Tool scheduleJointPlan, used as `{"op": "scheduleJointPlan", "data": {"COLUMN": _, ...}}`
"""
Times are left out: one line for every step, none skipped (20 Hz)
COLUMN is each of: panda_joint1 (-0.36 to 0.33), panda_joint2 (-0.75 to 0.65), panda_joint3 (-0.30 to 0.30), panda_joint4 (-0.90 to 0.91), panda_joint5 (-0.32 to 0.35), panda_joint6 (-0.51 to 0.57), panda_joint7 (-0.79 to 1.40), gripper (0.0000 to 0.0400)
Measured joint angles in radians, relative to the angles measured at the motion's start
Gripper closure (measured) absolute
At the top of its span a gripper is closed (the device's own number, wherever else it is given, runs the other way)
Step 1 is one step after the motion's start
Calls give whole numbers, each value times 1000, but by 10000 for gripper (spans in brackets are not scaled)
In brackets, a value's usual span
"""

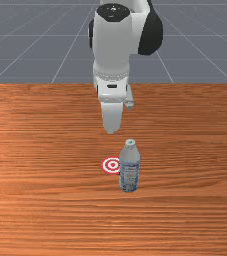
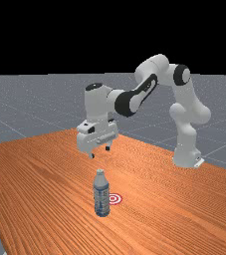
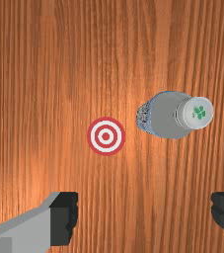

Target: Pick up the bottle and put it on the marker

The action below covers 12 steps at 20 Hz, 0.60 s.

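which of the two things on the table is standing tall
The bottle, upright with its pale cap on top; the red-and-white marker lies flat on the table.

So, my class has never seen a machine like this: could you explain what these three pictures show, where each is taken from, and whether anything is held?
The machine is one simulated robot arm, ending in a gripper with two fingers for pinching things. The front view faces it across the wooden table; the far view stands farther off and takes in the whole arm; the wrist view looks down past the fingers. On the table a bottle stands upright beside a flat, red and white ringed marker, not on it. Nothing is held: the fingers are wide apart, raised above the table.
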Motion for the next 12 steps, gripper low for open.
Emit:
{"op": "scheduleJointPlan", "data": {"panda_joint1": 0, "panda_joint2": 1, "panda_joint3": 0, "panda_joint4": -10, "panda_joint5": 0, "panda_joint6": 14, "panda_joint7": 0, "gripper": 0}}
{"op": "scheduleJointPlan", "data": {"panda_joint1": 0, "panda_joint2": 18, "panda_joint3": 0, "panda_joint4": 10, "panda_joint5": 0, "panda_joint6": -5, "panda_joint7": 0, "gripper": 0}}
{"op": "scheduleJointPlan", "data": {"panda_joint1": 0, "panda_joint2": 25, "panda_joint3": 0, "panda_joint4": 11, "panda_joint5": 0, "panda_joint6": -4, "panda_joint7": 0, "gripper": 0}}
{"op": "scheduleJointPlan", "data": {"panda_joint1": 0, "panda_joint2": 21, "panda_joint3": 0, "panda_joint4": -8, "panda_joint5": 0, "panda_joint6": 20, "panda_joint7": 1, "gripper": 0}}
{"op": "scheduleJointPlan", "data": {"panda_joint1": 2, "panda_joint2": 22, "panda_joint3": 0, "panda_joint4": -11, "panda_joint5": 0, "panda_joint6": 22, "panda_joint7": 6, "gripper": 0}}
{"op": "scheduleJointPlan", "data": {"panda_joint1": 2, "panda_joint2": -4, "panda_joint3": 6, "panda_joint4": -64, "panda_joint5": -7, "panda_joint6": 87, "panda_joint7": -18, "gripper": 0}}
{"op": "scheduleJointPlan", "data": {"panda_joint1": 6, "panda_joint2": -4, "panda_joint3": 7, "panda_joint4": -64, "panda_joint5": -7, "panda_joint6": 86, "panda_joint7": -12, "gripper": 0}}
{"op": "scheduleJointPlan", "data": {"panda_joint1": 12, "panda_joint2": -10, "panda_joint3": 4, "panda_joint4": -78, "panda_joint5": -3, "panda_joint6": 105, "panda_joint7": 19, "gripper": 0}}
{"op": "scheduleJointPlan", "data": {"panda_joint1": 13, "panda_joint2": -13, "panda_joint3": 5, "panda_joint4": -83, "panda_joint5": -3, "panda_joint6": 112, "panda_joint7": 20, "gripper": 0}}
{"op": "scheduleJointPlan", "data": {"panda_joint1": 14, "panda_joint2": -9, "panda_joint3": 5, "panda_joint4": -76, "panda_joint5": -3, "panda_joint6": 103, "panda_joint7": 20, "gripper": 0}}
{"op": "scheduleJointPlan", "data": {"panda_joint1": 22, "panda_joint2": 5, "panda_joint3": -1, "panda_joint4": -51, "panda_joint5": -20, "panda_joint6": 83, "panda_joint7": 32, "gripper": 0}}
{"op": "scheduleJointPlan", "data": {"panda_joint1": 34, "panda_joint2": 21, "panda_joint3": -12, "panda_joint4": -24, "panda_joint5": -46, "panda_joint6": 71, "panda_joint7": 50, "gripper": 0}}
